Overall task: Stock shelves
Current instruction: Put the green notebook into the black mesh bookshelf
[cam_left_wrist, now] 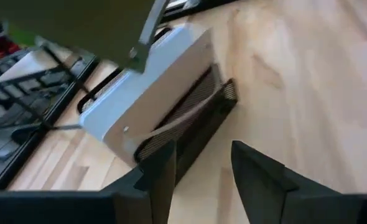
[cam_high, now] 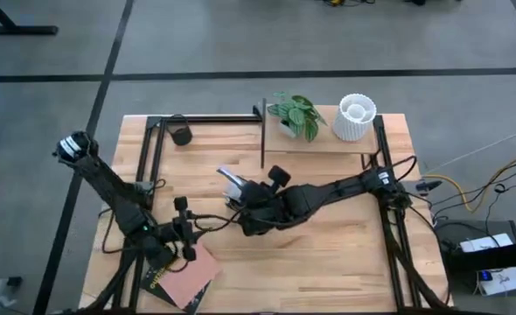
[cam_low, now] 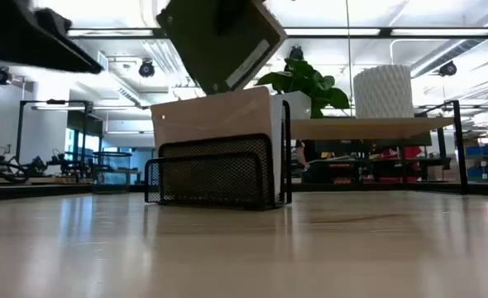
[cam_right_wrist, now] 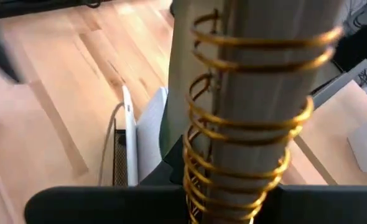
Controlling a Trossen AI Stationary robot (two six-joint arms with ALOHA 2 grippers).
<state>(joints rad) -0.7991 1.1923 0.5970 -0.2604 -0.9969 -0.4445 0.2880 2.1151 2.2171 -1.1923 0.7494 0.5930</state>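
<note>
– Wooden board of the shelves carries just two things so far, up at the top right of the overhead picture: one leafy plant and one white ribbed pot. Do we call that stocked?

– Only partly, we'd say. One dark cup stands at the upper left, inside the black frame but off the board, and the books are not up there at all

– Where are the books, then?

– In the middle of the bench stands one black mesh rack with one white book upright in it. The right end effector is clamped on one spiral notebook with gold wire binding, tilted just above that rack at the top centre of the level picture

– So that one looks bound for the rack, not the shelves?

– That's our guess from where it hangs; it hasn't been set down

– And the other arm?

– The left end effector sits at the lower left of the overhead picture, fingers apart and holding nothing, beside one pink book lying flat on something darker, perhaps a second book; we can't tell

– So what's left?

– The notebook, the flat pile and likely the cup
</note>
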